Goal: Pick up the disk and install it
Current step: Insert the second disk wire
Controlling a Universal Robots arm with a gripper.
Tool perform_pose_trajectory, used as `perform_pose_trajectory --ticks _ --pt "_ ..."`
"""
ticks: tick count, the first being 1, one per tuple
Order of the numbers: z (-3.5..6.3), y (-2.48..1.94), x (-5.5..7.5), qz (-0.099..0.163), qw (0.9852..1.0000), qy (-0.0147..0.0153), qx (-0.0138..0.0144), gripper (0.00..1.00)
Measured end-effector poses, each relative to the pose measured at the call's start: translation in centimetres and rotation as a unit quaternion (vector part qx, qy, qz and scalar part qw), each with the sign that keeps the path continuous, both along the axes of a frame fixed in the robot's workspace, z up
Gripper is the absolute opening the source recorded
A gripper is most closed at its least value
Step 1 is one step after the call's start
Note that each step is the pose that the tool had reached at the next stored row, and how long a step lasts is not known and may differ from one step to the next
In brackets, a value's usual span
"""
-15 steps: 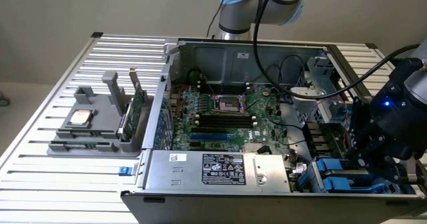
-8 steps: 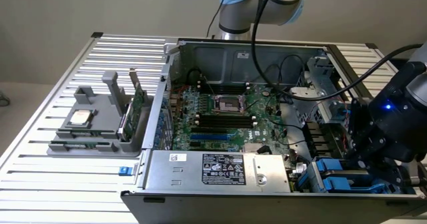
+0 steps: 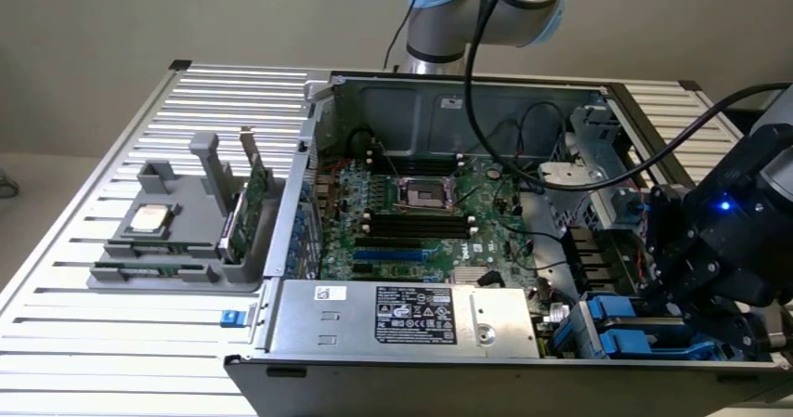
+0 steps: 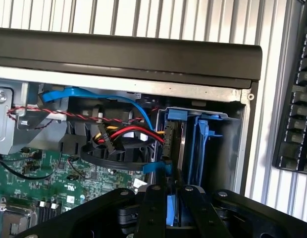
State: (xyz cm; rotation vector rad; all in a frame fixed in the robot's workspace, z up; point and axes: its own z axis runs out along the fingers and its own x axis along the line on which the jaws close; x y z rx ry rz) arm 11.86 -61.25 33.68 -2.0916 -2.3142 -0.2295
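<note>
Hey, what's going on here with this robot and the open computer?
A robot arm has its end effector down in the drive bay corner of an open computer case, at the exterior view's right. Its fingers are nearly closed on the disk in its blue carrier, in line with the blue bay. A CPU chip sits on the grey holder outside.

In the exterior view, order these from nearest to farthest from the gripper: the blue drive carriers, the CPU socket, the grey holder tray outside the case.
1. Blue drive carriers: directly below the gripper, at the case's corner.
2. CPU socket: mid-motherboard, toward the view's left.
3. Grey holder tray: outside the case, far on the view's left.
</note>
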Motion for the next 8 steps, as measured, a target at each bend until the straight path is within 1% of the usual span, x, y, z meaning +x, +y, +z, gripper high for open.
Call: perform_pose_trajectory --ticks 4,8 --pt "-0.01 -0.02 -0.03 0.006 1.0 -0.0025 0.0 0.16" --pt "-0.03 -0.03 -0.06 0.01 0.9999 -0.0043 0.0 0.16"
